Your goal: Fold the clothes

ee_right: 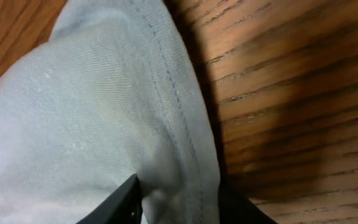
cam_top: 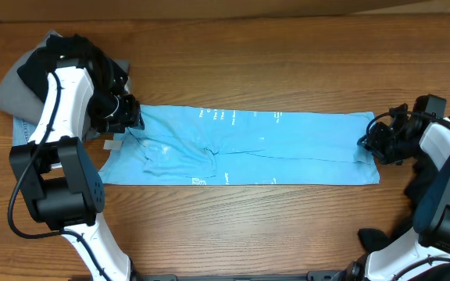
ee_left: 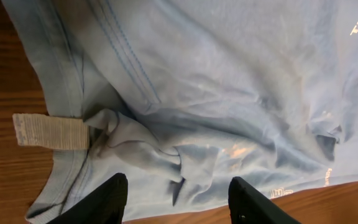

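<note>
Light blue pants (cam_top: 248, 147) lie flat across the table's middle, folded lengthwise, waist end to the left. My left gripper (cam_top: 128, 117) hovers over the waist end, open, its fingers (ee_left: 176, 200) spread above rumpled cloth (ee_left: 166, 155) with a white label (ee_left: 50, 132) beside them. My right gripper (cam_top: 372, 140) is at the hem end on the right. In the right wrist view its fingers (ee_right: 178, 200) are closing on the stitched hem (ee_right: 166, 106) of the pants, with cloth bunched between them.
A pile of grey, black and denim clothes (cam_top: 33, 74) sits at the back left behind the left arm. Bare wooden table (cam_top: 248, 226) lies in front of and behind the pants. A dark object (cam_top: 375, 236) lies at the front right.
</note>
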You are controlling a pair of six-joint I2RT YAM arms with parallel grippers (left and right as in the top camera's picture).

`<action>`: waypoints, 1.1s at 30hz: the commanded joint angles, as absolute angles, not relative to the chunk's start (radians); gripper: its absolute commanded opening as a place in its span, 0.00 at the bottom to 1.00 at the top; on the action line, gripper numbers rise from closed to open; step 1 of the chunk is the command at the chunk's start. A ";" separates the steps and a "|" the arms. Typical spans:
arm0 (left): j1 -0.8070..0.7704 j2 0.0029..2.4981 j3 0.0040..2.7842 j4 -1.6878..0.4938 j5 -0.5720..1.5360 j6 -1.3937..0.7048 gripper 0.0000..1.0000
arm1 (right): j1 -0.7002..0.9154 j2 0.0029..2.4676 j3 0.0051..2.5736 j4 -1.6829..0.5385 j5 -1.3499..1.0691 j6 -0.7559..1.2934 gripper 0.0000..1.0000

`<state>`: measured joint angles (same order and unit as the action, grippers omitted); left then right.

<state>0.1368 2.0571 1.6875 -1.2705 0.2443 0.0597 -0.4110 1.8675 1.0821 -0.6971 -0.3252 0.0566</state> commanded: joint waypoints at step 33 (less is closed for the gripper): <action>0.130 2.033 1.674 -1.272 0.255 0.076 0.56 | -0.192 1.585 1.321 -1.058 -0.288 0.084 0.04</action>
<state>0.1368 2.0571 1.6875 -1.2678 0.2474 0.0597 -0.2592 1.5978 1.3025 -1.0492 -0.3023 0.0750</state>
